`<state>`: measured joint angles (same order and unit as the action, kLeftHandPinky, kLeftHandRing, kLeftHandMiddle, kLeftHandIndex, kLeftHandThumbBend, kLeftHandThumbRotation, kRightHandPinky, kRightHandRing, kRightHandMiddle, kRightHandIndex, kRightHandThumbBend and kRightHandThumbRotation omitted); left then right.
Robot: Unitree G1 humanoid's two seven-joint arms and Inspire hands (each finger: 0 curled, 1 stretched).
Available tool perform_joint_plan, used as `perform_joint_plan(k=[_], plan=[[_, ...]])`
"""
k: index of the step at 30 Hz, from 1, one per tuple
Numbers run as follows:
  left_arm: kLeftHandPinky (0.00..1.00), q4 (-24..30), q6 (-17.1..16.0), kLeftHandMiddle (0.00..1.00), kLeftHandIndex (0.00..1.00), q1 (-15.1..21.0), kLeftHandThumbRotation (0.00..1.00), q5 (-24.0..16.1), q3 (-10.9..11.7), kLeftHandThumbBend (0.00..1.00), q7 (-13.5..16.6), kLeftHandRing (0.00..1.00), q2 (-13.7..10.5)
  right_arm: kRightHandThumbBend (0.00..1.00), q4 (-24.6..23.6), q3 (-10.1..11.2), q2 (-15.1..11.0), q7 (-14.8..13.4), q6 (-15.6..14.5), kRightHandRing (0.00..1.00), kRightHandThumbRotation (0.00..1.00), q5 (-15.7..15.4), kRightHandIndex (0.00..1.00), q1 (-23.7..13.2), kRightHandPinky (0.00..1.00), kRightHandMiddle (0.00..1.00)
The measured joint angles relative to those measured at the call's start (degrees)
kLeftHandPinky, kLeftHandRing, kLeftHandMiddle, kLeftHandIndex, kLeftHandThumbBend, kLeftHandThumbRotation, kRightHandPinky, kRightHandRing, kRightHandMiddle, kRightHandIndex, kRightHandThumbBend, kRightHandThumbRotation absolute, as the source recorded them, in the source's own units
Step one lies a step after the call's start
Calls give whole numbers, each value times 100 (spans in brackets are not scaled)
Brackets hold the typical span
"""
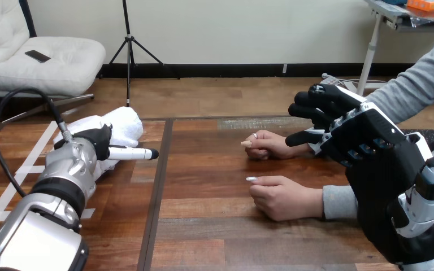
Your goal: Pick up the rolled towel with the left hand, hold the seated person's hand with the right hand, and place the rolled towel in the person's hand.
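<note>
The white rolled towel (123, 123) lies at the far left of the wooden table (215, 237). My left hand (93, 141) rests on its near side, thumb stretched straight out to the right; the towel hides the rest of its fingers. The person's far hand (268, 145) and near hand (282, 197) rest loosely curled on the table at centre right, both holding nothing. My right hand (367, 138) hovers open above the far hand's wrist with its fingers spread and its thumb well above the wrist. I do not see it gripping.
A dark seam (157, 186) runs front to back between the table's two parts, right of the towel. White tape strips (31, 164) mark the left part. The person's grey sleeve (339, 201) lies on the table under my right arm.
</note>
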<state>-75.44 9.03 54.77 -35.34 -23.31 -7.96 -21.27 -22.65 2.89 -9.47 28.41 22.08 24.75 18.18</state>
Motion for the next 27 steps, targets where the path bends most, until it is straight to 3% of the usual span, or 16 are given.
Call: perform_joint_plan(k=[10, 19, 27], plan=[[74, 271, 3, 100, 99, 0, 79, 216, 108, 95, -110, 94, -125, 90, 1, 0, 2, -1, 0, 81, 98, -3, 79, -44, 65, 81], [79, 839, 23, 100, 98, -104, 81, 364, 170, 95, -376, 95, -293, 90, 2, -2, 12, -6, 0, 80, 98, -19, 78, -49, 64, 80], [86, 1763, 195, 100, 97, -519, 82, 446, 207, 93, -719, 97, -402, 89, 3, -3, 14, -11, 0, 80, 98, -30, 78, -45, 64, 80]])
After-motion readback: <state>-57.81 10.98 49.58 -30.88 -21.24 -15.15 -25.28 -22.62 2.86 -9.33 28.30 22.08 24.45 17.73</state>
